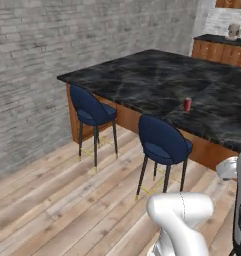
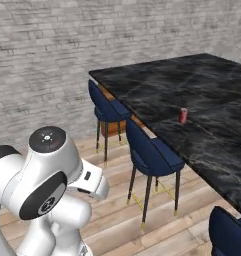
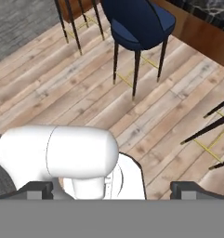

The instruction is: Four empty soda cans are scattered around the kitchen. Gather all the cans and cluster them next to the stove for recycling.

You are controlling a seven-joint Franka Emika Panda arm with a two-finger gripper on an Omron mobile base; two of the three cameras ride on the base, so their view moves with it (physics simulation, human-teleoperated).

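Note:
One red soda can (image 1: 187, 104) with a silvery top stands upright on the black marble island counter (image 1: 142, 80), near its front edge above the nearer stool; in the right base view the same can (image 2: 183, 115) sits mid-counter. My gripper (image 3: 114, 190) is open, its dark fingertips (image 3: 36, 189) far apart with nothing held, pointing down at the wood floor well short of the island. The arm is folded close to the base. The stove is out of view.
Two blue stools (image 1: 164, 145) (image 1: 92, 112) stand along the island's near side, a third (image 2: 229, 232) at the lower right. A grey brick wall (image 1: 37, 60) runs on the left. A far counter (image 1: 219, 47) carries a beige appliance (image 1: 233, 31). Open plank floor (image 1: 57, 200) lies ahead.

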